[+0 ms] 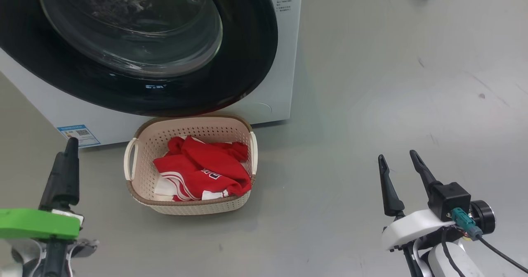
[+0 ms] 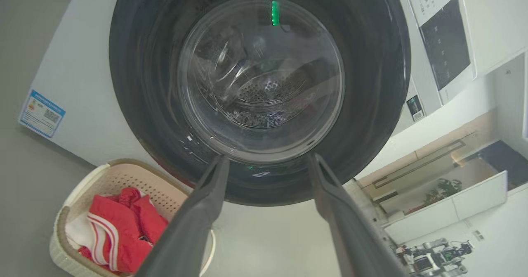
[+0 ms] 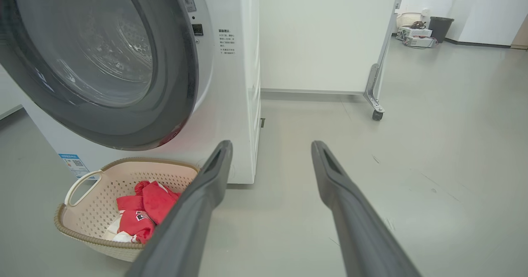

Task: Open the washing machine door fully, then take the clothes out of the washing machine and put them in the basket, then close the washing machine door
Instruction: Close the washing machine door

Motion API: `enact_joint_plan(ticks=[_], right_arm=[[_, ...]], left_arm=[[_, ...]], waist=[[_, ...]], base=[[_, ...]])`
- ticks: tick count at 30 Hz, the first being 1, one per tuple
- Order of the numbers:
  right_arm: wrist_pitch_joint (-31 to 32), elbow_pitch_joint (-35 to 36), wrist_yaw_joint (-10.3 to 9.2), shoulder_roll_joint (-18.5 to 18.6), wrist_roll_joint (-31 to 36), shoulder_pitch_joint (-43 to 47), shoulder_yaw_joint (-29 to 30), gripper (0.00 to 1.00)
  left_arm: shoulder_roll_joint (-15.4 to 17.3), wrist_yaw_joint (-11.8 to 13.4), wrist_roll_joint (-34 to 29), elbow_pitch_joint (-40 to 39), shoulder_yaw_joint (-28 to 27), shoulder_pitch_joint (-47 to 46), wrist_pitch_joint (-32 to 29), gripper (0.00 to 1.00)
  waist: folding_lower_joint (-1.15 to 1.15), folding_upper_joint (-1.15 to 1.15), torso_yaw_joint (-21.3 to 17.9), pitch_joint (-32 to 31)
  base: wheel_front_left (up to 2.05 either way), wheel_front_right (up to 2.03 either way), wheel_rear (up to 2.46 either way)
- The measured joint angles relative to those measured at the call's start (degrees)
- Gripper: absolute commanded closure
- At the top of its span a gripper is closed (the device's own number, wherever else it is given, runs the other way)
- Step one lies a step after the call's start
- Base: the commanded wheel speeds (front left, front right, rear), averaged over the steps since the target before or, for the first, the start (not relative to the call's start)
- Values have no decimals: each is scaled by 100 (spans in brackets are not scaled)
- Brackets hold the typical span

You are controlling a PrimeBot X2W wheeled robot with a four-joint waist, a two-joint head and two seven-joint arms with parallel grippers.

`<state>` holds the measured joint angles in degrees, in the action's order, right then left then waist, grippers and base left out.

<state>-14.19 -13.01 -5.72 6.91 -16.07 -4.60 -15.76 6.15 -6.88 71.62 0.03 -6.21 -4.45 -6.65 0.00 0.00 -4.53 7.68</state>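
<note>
Looking down from the head camera, we see the washing machine [image 1: 284, 62], a white box on a grey floor [image 1: 392, 83]. The washing machine door [image 1: 251, 41], a glossy black ring around a bulging glass window, stands ajar at the machine's front. The basket [image 1: 194, 118] sits on the floor just in front of the machine, below the door. The clothes [image 1: 206, 165], red with white stripes plus some white fabric, lie inside it. The left gripper [image 1: 71, 143] hangs in front of the machine's blue sticker [image 1: 78, 134], beside the basket. The right gripper [image 1: 397, 155] is well apart from the machine, over bare floor, its jaws spread and holding nothing.

From the left wrist, we face the door [image 2: 136, 83] of the machine [image 2: 82, 83] head-on, with perforated steel visible through the glass. The left gripper [image 2: 268, 158] has its jaws spread and empty. The basket [image 2: 123, 163] with the clothes [image 2: 123, 223] sits below the door.

From the right wrist, the right gripper [image 3: 272, 145] points past the machine [image 3: 243, 83], jaws apart. The door [image 3: 181, 62] stands ajar at the machine's front, and the basket [image 3: 144, 161] holding the clothes [image 3: 144, 202] stands before it.
</note>
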Motion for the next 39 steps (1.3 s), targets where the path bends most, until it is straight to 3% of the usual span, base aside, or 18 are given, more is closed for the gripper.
enact_joint_plan(ticks=[6, 12, 19, 24, 39], right_arm=[[45, 4, -3, 22, 0, 168, 11, 0], [127, 90, -4, 35, 0, 185, 1, 0], [165, 133, -5, 69, 0, 294, 13, 0], [188, 163, -48, 70, 0, 353, 27, 0], [307, 261, -58, 76, 1, 515, 73, 0]], left_arm=[[504, -2, -1610, -181, 437, 471, 538, 0], [728, 12, -2825, -189, 615, 885, 1042, 0], [810, 349, -3838, -197, 958, 1092, 1390, 0], [815, 580, -4232, -163, 1136, 1199, 1507, 0], [555, 960, -4467, -164, 1395, 1239, 1641, 0]], waist=[[0, 0, 215, -255], [0, 0, 365, -417], [0, 0, 398, -466], [0, 0, 404, -493], [0, 0, 389, -536]], base=[[0, 0, 0], [0, 0, 0], [0, 0, 0], [0, 0, 0], [0, 0, 0]])
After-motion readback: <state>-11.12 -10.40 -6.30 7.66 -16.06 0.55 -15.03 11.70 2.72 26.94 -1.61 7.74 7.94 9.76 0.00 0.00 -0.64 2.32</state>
